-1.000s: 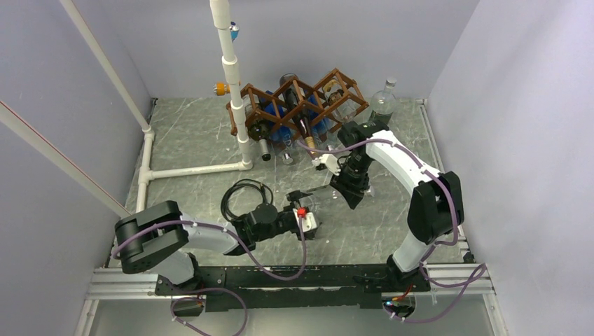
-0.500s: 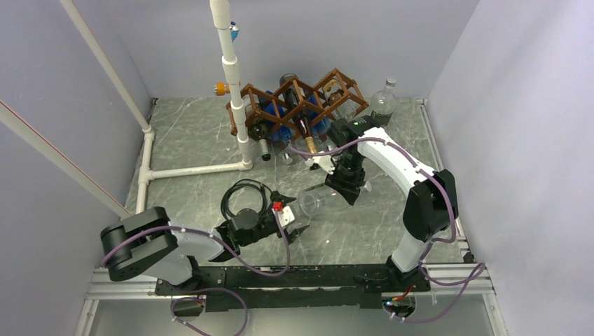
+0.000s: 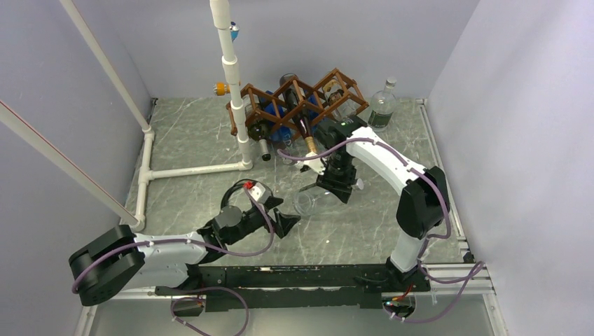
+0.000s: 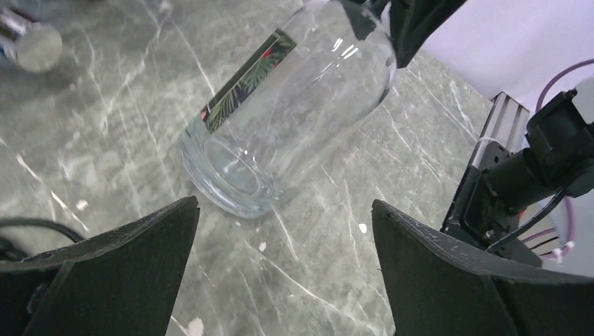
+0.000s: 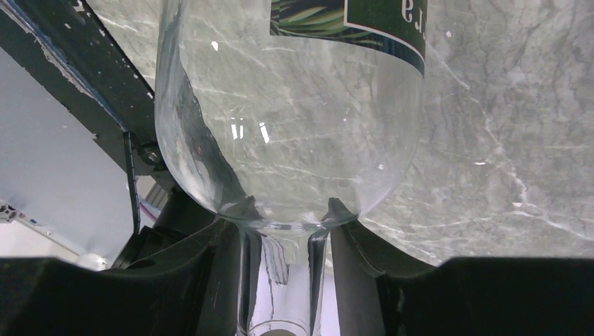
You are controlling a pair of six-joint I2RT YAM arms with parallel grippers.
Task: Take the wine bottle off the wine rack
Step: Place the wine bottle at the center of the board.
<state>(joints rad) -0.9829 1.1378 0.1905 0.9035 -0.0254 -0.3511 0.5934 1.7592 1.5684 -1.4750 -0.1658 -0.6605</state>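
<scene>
Top view, rack: the dark brown wooden lattice wine rack (image 3: 301, 94) stands at the far edge of the grey marbled table (image 3: 189, 140), just right of the white PVC pipe frame (image 3: 235, 91).
Top view, bottle: the clear glass wine bottle with a green leaf label (image 3: 310, 201) is out of the rack, nearer than it, mid-table between the two arms.
Top view, right gripper (image 3: 329, 190): pinching the bottle's neck end.
Top view, left gripper (image 3: 281, 213): spread wide, just left of the bottle's base, apart from it.
Left wrist view: the bottle's base faces the camera, held up above the table. The black fingers (image 4: 133, 245) stand wide on either side, clear of the glass.
Right wrist view: the neck is clamped between two black fingers (image 5: 203, 280). The rounded shoulder and label stretch away over the table.
</scene>
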